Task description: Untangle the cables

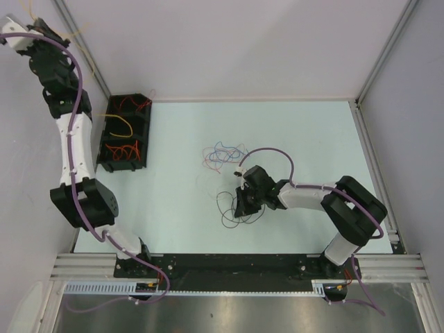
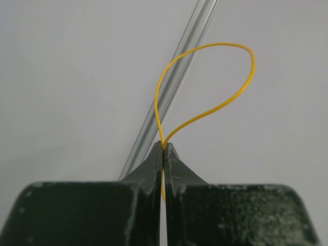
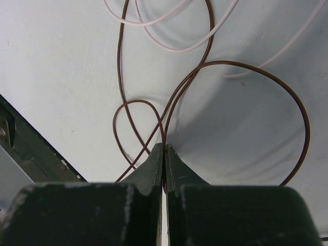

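Observation:
A loose tangle of thin blue, red and pale cables (image 1: pixel 223 154) lies mid-table. Dark brown loops (image 1: pixel 232 216) lie just in front of it. My right gripper (image 1: pixel 243 205) is low over these loops and shut on a brown cable (image 3: pixel 236 62), which rises from between the fingertips (image 3: pixel 164 148). Pale cables (image 3: pixel 174 49) lie beyond. My left gripper (image 1: pixel 52 28) is raised at the far left corner. It is shut on a yellow cable (image 2: pixel 225 43), which loops up from its fingertips (image 2: pixel 163 146).
A black tray (image 1: pixel 103 149) at the left holds a yellow wire (image 1: pixel 121 119) and red and orange wires (image 1: pixel 125 149). Enclosure walls and frame posts (image 1: pixel 361 104) bound the table. A grey frame post slants behind the left gripper. A black strip (image 1: pixel 229 263) runs along the near edge.

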### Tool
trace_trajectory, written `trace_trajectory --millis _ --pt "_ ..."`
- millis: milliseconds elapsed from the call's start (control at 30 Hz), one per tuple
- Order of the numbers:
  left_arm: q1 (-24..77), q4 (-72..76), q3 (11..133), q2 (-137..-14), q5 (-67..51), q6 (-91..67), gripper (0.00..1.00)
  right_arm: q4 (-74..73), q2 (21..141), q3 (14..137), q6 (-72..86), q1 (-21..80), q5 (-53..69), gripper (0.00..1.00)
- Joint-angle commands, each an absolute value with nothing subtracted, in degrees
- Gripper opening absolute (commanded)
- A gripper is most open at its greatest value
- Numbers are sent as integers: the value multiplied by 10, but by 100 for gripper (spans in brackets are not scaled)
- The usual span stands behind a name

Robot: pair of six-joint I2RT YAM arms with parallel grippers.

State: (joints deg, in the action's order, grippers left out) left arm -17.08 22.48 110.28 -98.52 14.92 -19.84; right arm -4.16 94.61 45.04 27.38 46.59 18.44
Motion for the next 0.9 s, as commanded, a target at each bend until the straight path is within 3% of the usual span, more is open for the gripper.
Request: trace_trajectory --millis 0,133,667,867 --pt "-174 306 1017 -944 145 -178 0 -61 964 456 264 461 171 0" --pt "-174 306 1018 -954 138 -177 0 -69 962 457 260 460 171 0" --pt "-173 233 1220 -1048 156 -192 0 -83 972 486 264 459 180 0" --pt "-174 222 1212 -1048 158 -196 0 -88 979 506 265 457 182 0"
